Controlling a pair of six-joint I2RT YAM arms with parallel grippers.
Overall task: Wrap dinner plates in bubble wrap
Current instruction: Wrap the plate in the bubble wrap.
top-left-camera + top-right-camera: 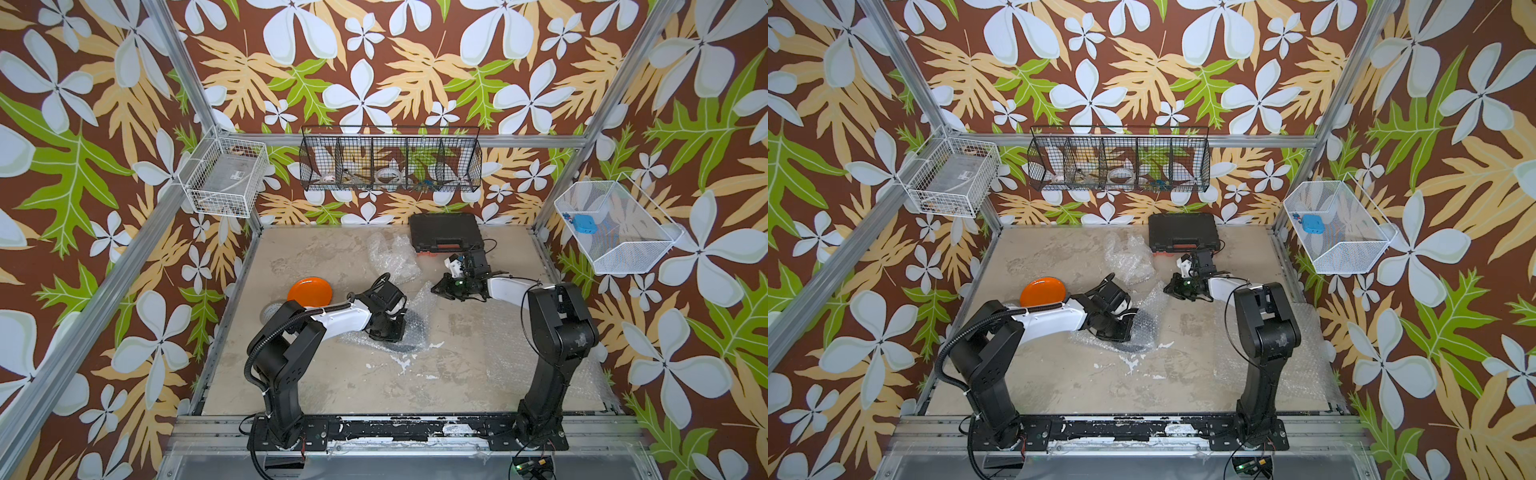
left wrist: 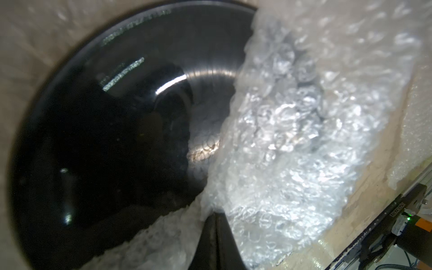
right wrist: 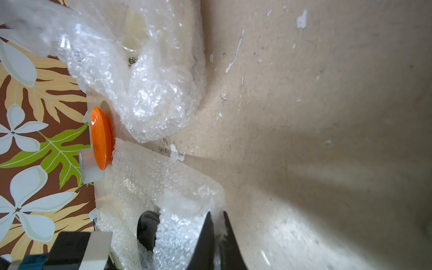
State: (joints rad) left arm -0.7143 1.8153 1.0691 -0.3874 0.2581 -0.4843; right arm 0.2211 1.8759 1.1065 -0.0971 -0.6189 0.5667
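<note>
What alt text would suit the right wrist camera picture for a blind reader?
The right gripper is shut on the edge of a clear bubble wrap sheet on a scuffed beige table. Beyond it sit a glossy orange round plate, seen edge-on, and a crumpled bubble wrap bundle.

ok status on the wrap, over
Both shut on bubble wrap: left gripper, right gripper. Wrap partway over black plate. Off to the side, orange plate bare.

Looks like a robotics lab test cell: aluminium framing [image 1: 532, 140], printed floral panels [image 1: 374, 62], wire baskets [image 1: 469, 166] on the walls, a scuffed, paint-flecked tabletop [image 1: 332, 374], robot arms [image 1: 286, 353] bolted to a base rail [image 1: 415, 430].
</note>
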